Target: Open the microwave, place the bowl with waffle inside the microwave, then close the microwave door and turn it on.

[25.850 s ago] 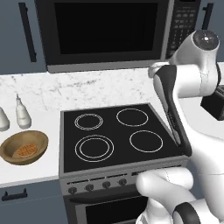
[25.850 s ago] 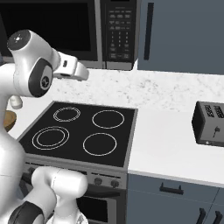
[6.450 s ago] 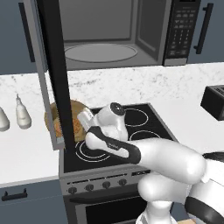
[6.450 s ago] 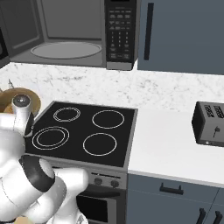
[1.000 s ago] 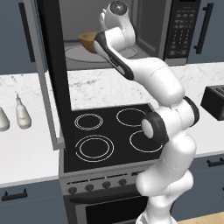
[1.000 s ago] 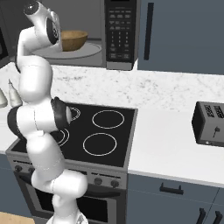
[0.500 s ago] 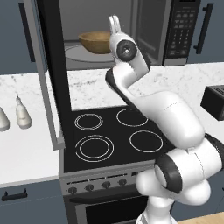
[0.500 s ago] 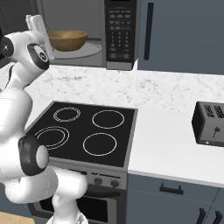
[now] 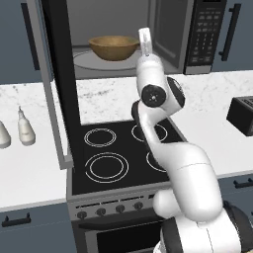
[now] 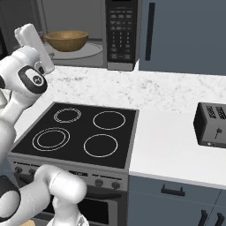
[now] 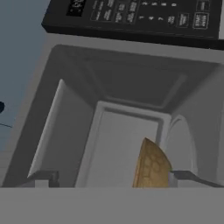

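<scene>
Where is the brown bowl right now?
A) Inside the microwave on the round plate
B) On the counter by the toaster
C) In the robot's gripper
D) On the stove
A: the bowl sits on the turntable inside the microwave, whose microwave door stands open; the gripper is apart from it.

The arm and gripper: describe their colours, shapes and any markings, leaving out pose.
The arm is built of glossy white rounded segments, thick and tube-like, with bulbous joints. A dark round disc with a small pale centre caps the joint on its side, seen in both base views. The hand ends in a slim flat white block. The gripper has two small dark grey finger tips. No cables or lettering are visible.
</scene>
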{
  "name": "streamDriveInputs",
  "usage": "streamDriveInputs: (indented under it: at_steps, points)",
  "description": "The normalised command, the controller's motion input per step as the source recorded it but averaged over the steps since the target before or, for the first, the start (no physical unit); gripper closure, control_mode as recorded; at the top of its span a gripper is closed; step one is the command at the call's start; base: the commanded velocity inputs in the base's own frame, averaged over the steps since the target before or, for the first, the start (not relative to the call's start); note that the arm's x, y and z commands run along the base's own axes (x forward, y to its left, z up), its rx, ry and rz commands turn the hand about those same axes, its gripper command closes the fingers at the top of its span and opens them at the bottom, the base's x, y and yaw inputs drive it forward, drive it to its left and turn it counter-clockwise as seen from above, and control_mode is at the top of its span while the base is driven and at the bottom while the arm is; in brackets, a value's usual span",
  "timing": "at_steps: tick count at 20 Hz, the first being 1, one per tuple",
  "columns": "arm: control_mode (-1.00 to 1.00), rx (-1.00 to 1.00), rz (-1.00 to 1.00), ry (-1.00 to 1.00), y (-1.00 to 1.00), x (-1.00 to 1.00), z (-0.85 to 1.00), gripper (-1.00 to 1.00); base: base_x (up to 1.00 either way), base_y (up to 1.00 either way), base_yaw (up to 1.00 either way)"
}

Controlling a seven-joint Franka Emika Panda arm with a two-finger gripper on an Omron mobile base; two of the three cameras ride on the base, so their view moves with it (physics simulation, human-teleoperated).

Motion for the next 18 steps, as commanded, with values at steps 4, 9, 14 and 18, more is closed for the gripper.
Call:
streamDriveInputs:
  at_steps: [4,9,14,18]
  points:
    - [-1.0,0.0,-0.27,0.17,-0.25,-0.38,-0.13,-1.0,0.0,0.0,0.0]
    - [-1.0,0.0,-0.33,0.21,-0.32,-0.12,-0.47,-1.0,0.0,0.0,0.0]
    - [-1.0,-0.01,-0.28,0.04,-0.35,-0.03,-0.77,-1.0,0.0,0.0,0.0]
    - [-1.0,-0.09,-0.22,0.0,-0.26,0.0,-0.9,-1.0,0.0,0.0,0.0]
